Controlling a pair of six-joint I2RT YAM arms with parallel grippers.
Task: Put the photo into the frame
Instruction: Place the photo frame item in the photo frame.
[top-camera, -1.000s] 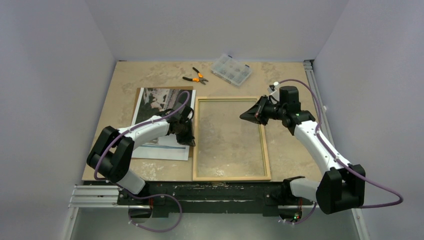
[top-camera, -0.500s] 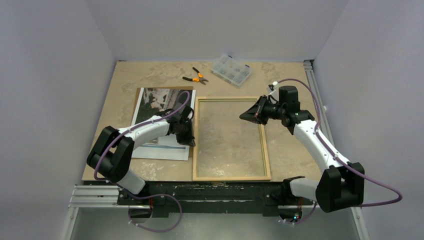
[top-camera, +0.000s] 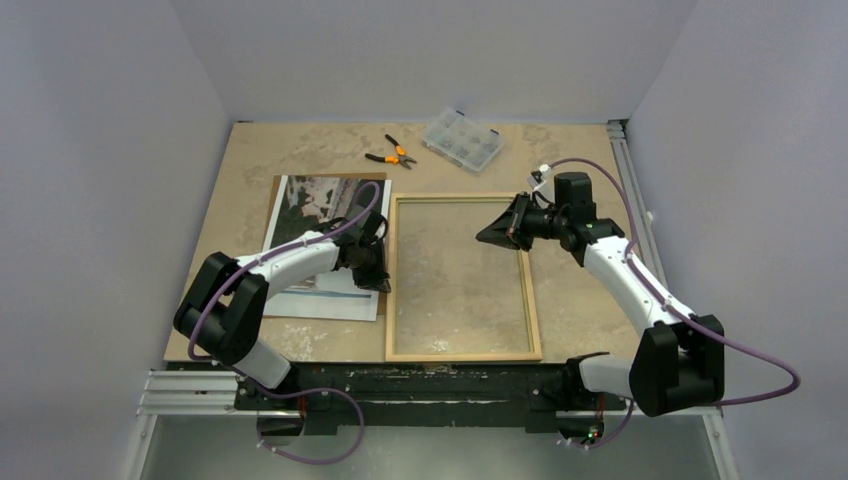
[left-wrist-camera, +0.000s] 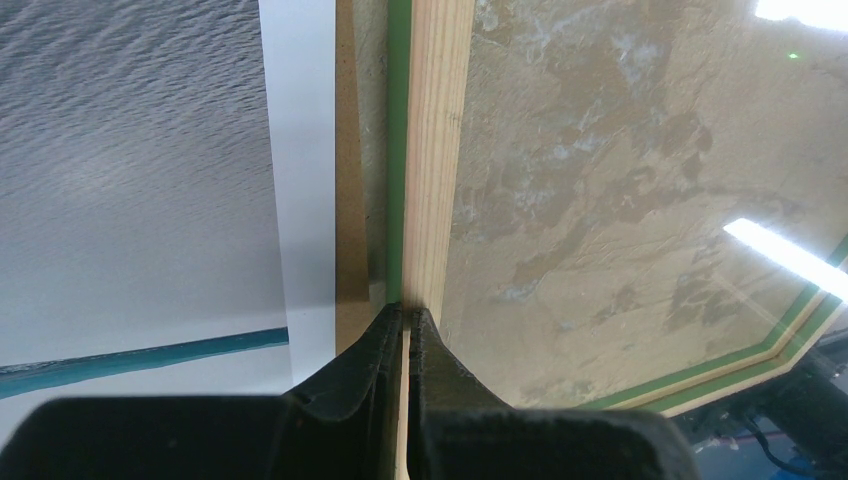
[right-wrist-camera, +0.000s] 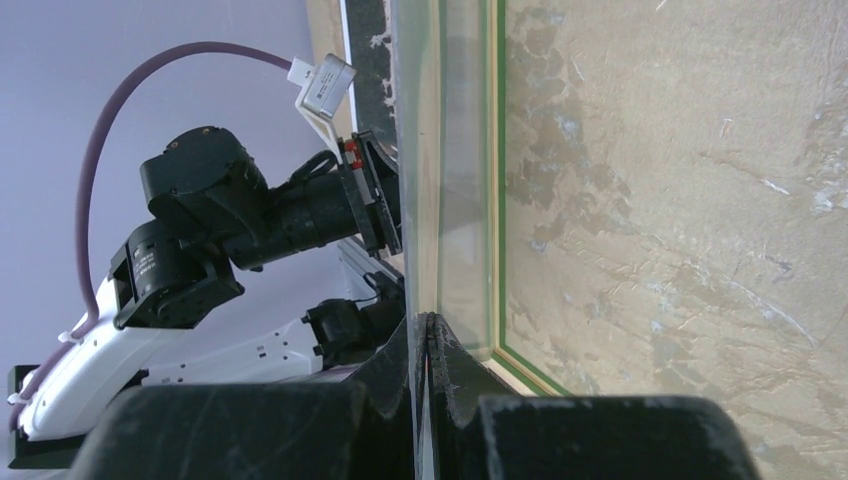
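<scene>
the left end effector (left-wrist-camera: 407, 312) is resting clenched on the left rail of the frame (top-camera: 531, 300), beside the photo (top-camera: 315, 198). the right end effector (top-camera: 482, 236) is hanging clenched over the frame's upper right.

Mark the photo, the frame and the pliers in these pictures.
photo (top-camera: 312, 198), top view, dark printed area
frame (left-wrist-camera: 435, 150), left wrist view, pale wooden rail
pliers (top-camera: 398, 155), top view, orange handles

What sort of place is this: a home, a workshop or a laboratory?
Most likely a robot test cell in a laboratory. The left arm and right arm are mounted on a metal rail, plain grey walls enclose the table, and pliers and a parts box lie at the back.
</scene>
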